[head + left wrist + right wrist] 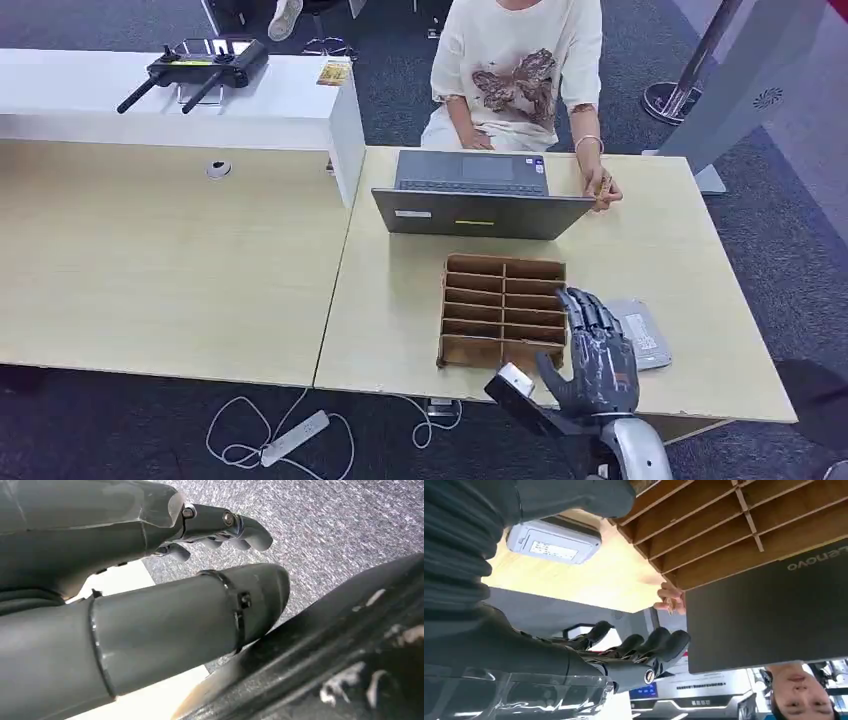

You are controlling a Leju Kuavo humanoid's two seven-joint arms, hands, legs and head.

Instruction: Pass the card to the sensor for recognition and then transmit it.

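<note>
2 hands bare, fingers apart: right hand (598, 355), left hand (150, 580) | slotted wooden rack (503, 310) | flat grey sensor (640, 333)

Centre frame, a laptop (470, 195) stands behind the wooden organizer (503, 310) (sensor (640, 332) just right), person (520, 70) above.

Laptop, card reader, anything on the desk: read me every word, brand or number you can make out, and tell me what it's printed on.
"Lenovo": on the laptop lid, seen upside down in the right wrist view.
White label on the grey card reader: lines of print, too small to read.
Blue-lit panel on a machine behind the person: blurred, unreadable.
Small yellow card on the white counter: too small to read.
</note>
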